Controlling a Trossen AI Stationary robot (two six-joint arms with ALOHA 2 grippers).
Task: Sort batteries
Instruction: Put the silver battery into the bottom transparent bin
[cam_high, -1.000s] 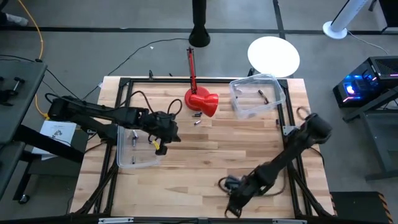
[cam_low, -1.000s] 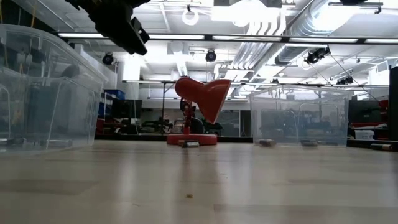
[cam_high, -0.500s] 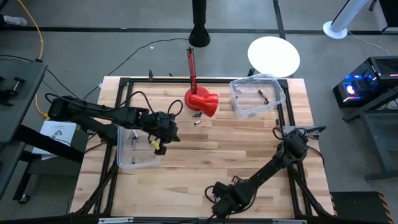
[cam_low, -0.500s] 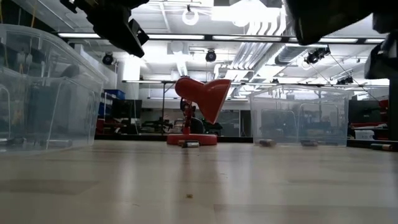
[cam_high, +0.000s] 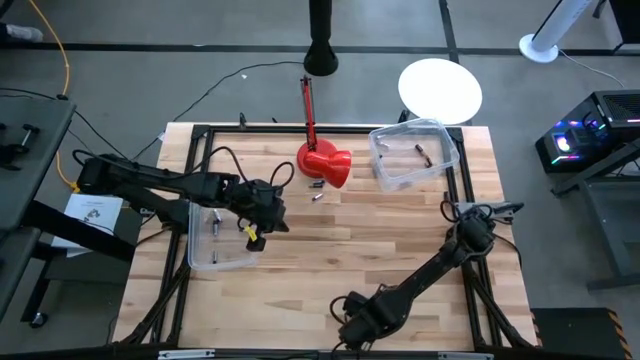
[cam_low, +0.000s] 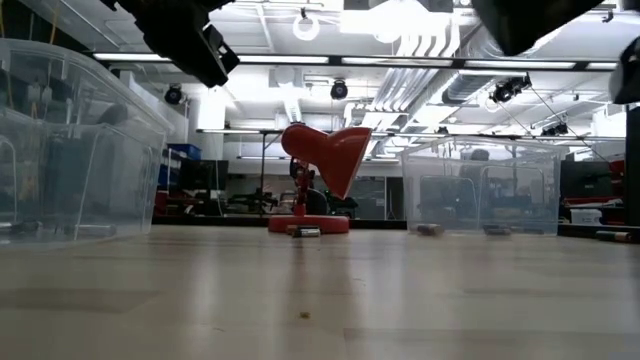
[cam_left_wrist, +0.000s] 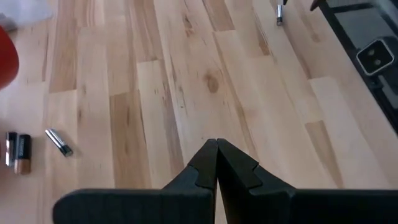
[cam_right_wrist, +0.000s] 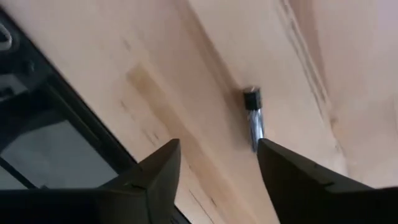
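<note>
Batteries lie loose on the wooden table: three (cam_high: 318, 191) in front of the red lamp (cam_high: 325, 165) and one (cam_right_wrist: 252, 115) by the front edge. My right gripper (cam_right_wrist: 217, 146) points straight down over that battery and is open; the battery lies below, close beside one fingertip (cam_right_wrist: 264, 149), apart from it. In the high view this gripper (cam_high: 452, 213) shows at the table's front edge. My left gripper (cam_left_wrist: 216, 146) is shut on nothing and hangs over the right rim of the left clear bin (cam_high: 205, 262).
The right clear bin (cam_high: 430, 130) at the back right holds a few batteries (cam_high: 420, 152). The left bin also holds some (cam_high: 213, 224). The black table frame (cam_right_wrist: 56, 118) runs right beside the right gripper. Bare wood (cam_high: 340, 250) lies between the two arms.
My right arm has sunk lower. Its gripper has tipped over until it points straight down at the table. In the low view the arm has come into the picture at the upper right.
</note>
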